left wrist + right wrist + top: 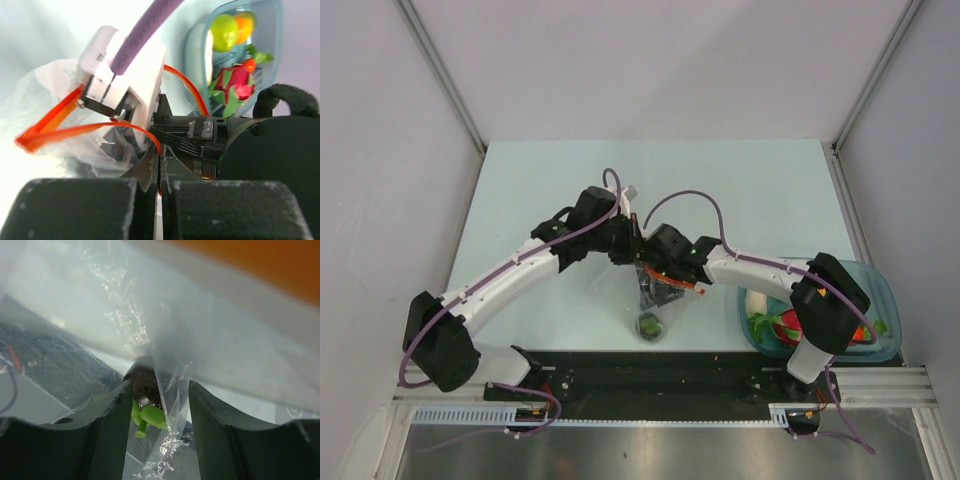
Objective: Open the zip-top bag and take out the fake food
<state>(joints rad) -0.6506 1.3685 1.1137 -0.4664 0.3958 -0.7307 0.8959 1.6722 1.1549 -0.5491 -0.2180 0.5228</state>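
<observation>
The clear zip-top bag [655,300] hangs between both grippers over the table's middle, its red-orange zip strip [65,132] pulled open. My left gripper [161,165] is shut on the bag's mouth edge; in the top view it [623,250] is at the bag's far side. My right gripper [156,395] is open and reaches down inside the bag [200,330]. Beyond its fingertips [110,425] lies the small dark brown-purple fruit [147,385] with light green leaves. The piece shows at the bag's bottom [649,324]. The right gripper [667,283] is near the bag's bottom.
A teal translucent tray [880,282] sits at the table's right near edge, partly under my right arm. It holds the white radish [756,303], dragon fruit [237,82], green fruit [223,31] and orange [243,25]. The black base rail runs along the near edge.
</observation>
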